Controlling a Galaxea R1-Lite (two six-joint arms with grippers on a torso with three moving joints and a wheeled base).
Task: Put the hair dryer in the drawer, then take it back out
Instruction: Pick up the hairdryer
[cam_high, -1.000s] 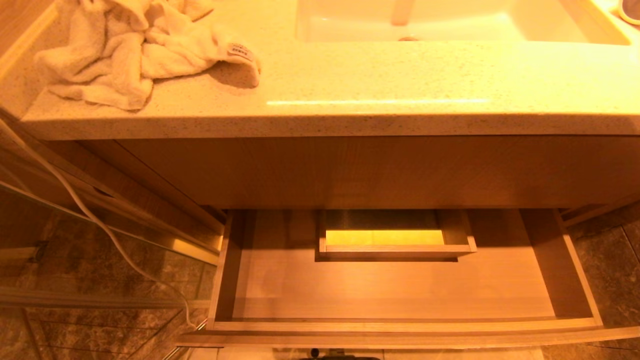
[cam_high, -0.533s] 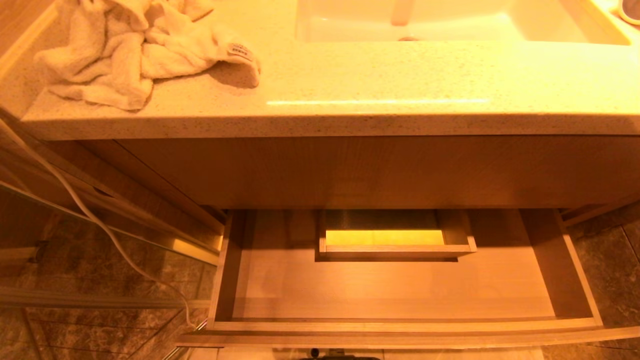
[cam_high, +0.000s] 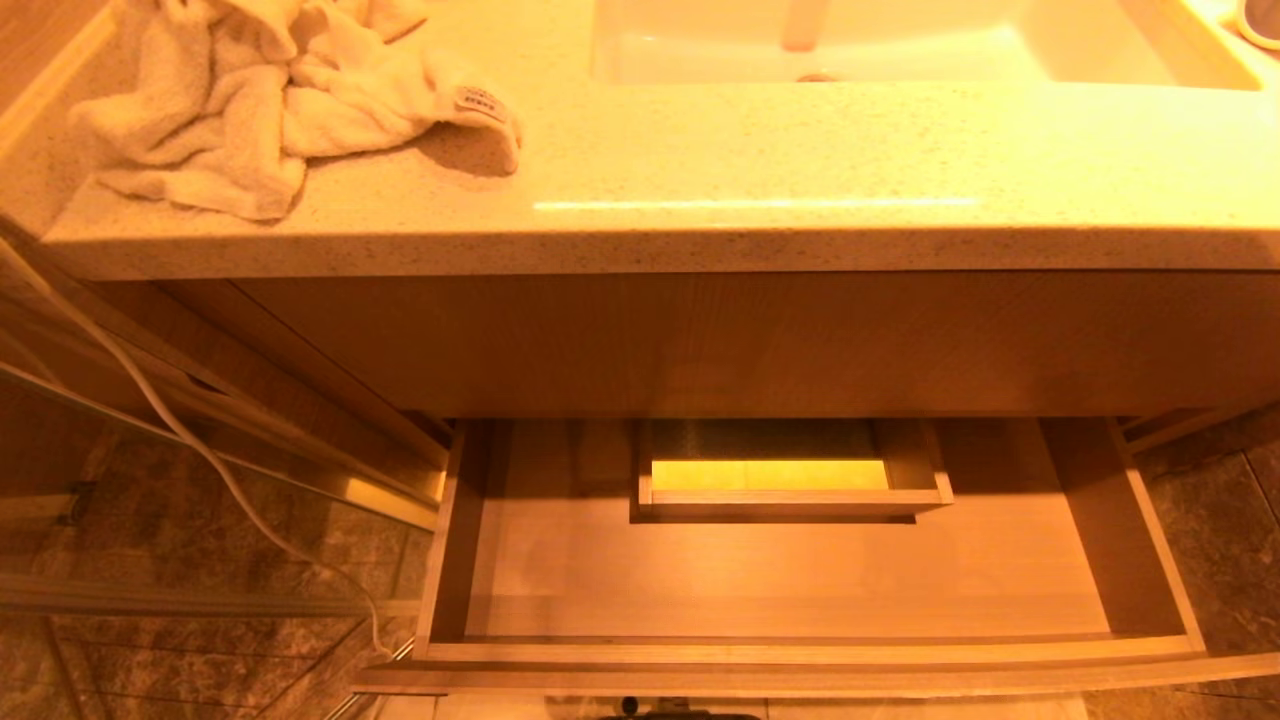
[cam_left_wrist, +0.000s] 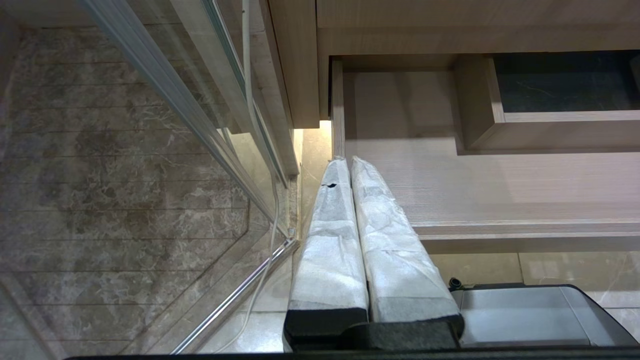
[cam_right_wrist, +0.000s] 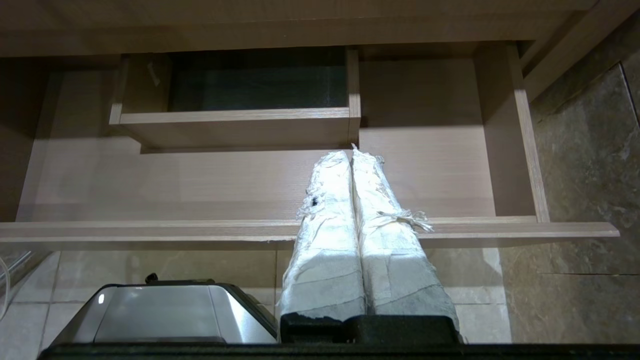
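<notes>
The wide light-wood drawer stands pulled out under the counter, with nothing lying on its floor and a boxed rectangular cut-out at its back. The hair dryer is out of view; only a white cord hangs down at the left. My left gripper is shut, hanging before the drawer's left front corner with nothing in it. The right gripper is shut too, in front of the drawer's right half, holding nothing. Neither gripper shows in the head view.
A crumpled cream towel lies on the speckled counter at the left, and a white sink is set in further back. A glass panel with a metal rail stands left of the cabinet. The robot's grey base sits on the tiled floor below the drawer front.
</notes>
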